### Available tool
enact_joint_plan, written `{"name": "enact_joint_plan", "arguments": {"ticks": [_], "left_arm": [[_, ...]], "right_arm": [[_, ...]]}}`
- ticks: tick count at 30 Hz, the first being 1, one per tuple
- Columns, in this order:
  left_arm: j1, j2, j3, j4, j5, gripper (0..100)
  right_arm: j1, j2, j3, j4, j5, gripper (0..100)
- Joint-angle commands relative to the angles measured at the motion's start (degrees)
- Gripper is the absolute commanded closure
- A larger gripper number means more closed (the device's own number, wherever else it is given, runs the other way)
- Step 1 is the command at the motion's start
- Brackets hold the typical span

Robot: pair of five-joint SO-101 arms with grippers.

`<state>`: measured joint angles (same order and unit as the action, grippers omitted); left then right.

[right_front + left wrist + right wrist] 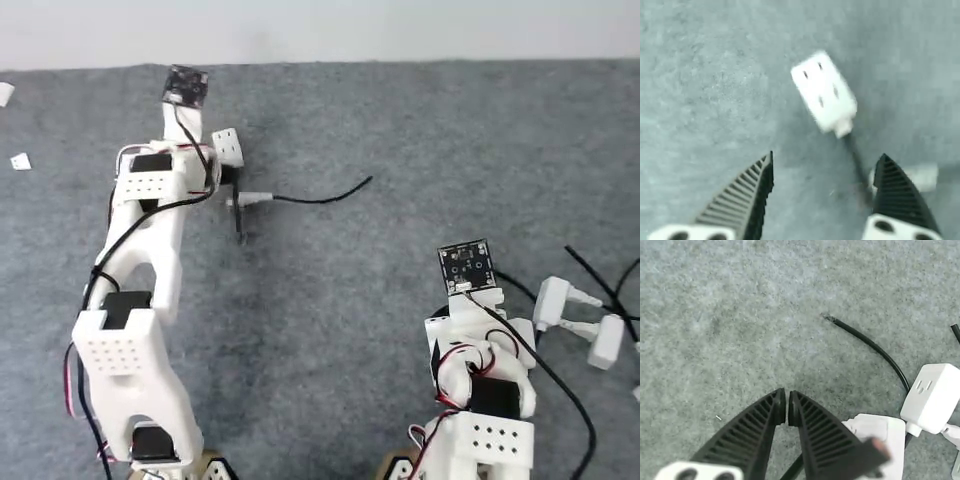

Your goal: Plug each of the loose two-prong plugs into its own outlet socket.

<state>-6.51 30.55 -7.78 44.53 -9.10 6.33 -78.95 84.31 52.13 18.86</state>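
Left gripper [827, 155] is partly open and empty over the carpet [715, 75], with the outlet socket [824, 92] just ahead and the loose plug [926, 176] beside one of my fingers, so I'd shift across, straddle the plug body squarely, then close; right gripper [787, 407] is closed on nothing.

A robotics lab bench: 2 white, printed-looking arms, the left arm [140, 290] and the right arm [485, 435], carry exposed camera boards [466, 266] and stand on a grey felt-like mat [400, 130] before a plain white wall [400, 30].
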Motion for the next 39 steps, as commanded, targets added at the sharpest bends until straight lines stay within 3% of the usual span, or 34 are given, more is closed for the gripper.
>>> {"name": "enact_joint_plan", "arguments": {"ticks": [1, 7, 12, 17, 25, 27, 30, 33, 36, 39], "left_arm": [[0.7, -2.9, -3.0, -3.3, 13.3, 69], [1.8, -2.5, -3.0, -4.0, 14.2, 69], [2.2, 7.2, -5.5, -17.4, 17.2, 69], [3.1, 14.2, -19.6, -6.2, 17.6, 69], [2.8, 41.3, -41.9, -13.5, 17.4, 69], [2.6, 46.9, -50.1, -10.2, 17.4, 69], [2.8, 51.7, -63.4, 1.2, 17.6, 70], [3.3, 55.5, -75.5, 12.8, 17.5, 82], [4.3, 59.6, -85.3, 18.2, 17.4, 100], [4.7, 61.1, -88.6, 22.1, 17.4, 98]], "right_arm": [[-0.3, -0.8, -0.4, -0.7, 0.6, 98.0], [-0.3, -0.8, -0.4, -0.7, 0.6, 98.0], [-0.3, -0.8, -0.4, -0.6, 0.6, 98.0], [-0.3, -0.8, -0.4, -0.5, 0.6, 98.0], [-0.3, -0.8, -0.4, -0.4, 0.6, 98.0], [-0.3, -0.8, -0.4, -0.4, 0.6, 98.0], [-0.3, -0.8, -0.4, -0.4, 0.7, 98.0], [-0.3, -0.8, -0.4, -0.4, 0.7, 98.0], [-0.3, -0.8, -0.4, -0.5, 0.7, 98.0], [-0.3, -0.8, -0.4, -0.6, 0.7, 98.0]]}}
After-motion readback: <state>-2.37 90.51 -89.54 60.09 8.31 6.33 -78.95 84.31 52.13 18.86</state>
